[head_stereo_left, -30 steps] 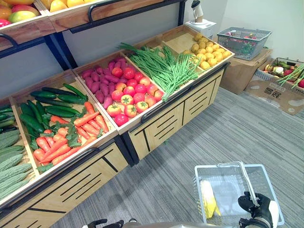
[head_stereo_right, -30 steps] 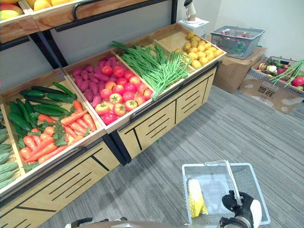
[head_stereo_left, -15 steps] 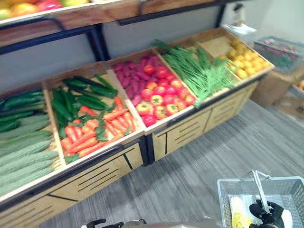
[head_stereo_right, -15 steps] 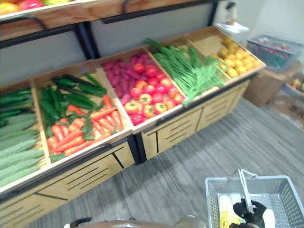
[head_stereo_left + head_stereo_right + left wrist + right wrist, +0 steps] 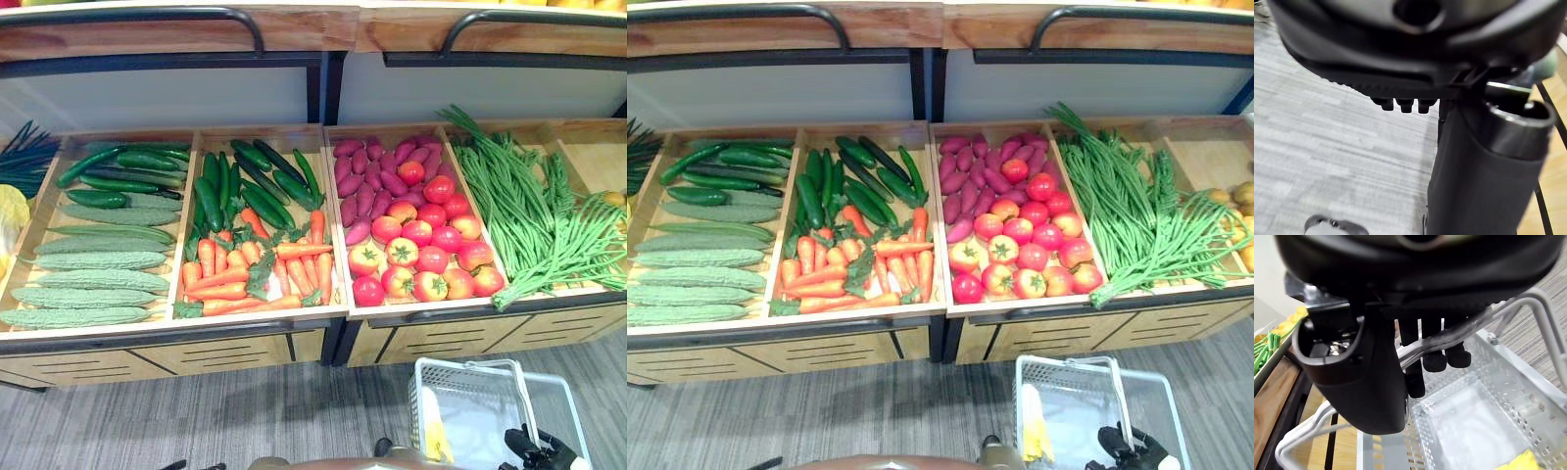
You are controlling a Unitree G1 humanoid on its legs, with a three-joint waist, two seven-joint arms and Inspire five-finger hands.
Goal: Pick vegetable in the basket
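Left eye view: my right hand (image 5: 541, 456) holds the pale wire basket (image 5: 460, 363); a yellow vegetable (image 5: 434, 438) lies inside it, at the left. Right wrist view: my fingers (image 5: 1434, 360) curl round its metal handle (image 5: 1484, 319). Left wrist view: my left hand (image 5: 1400, 73); it is spread.

Floor (image 5: 196, 421) lies open before the bins (image 5: 260, 315), shelf (image 5: 147, 29) above, basket (image 5: 460, 362) at right.

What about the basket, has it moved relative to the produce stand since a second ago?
Yes. The basket, held by the right hand, has come closer to the stand, now facing the tomatoes.
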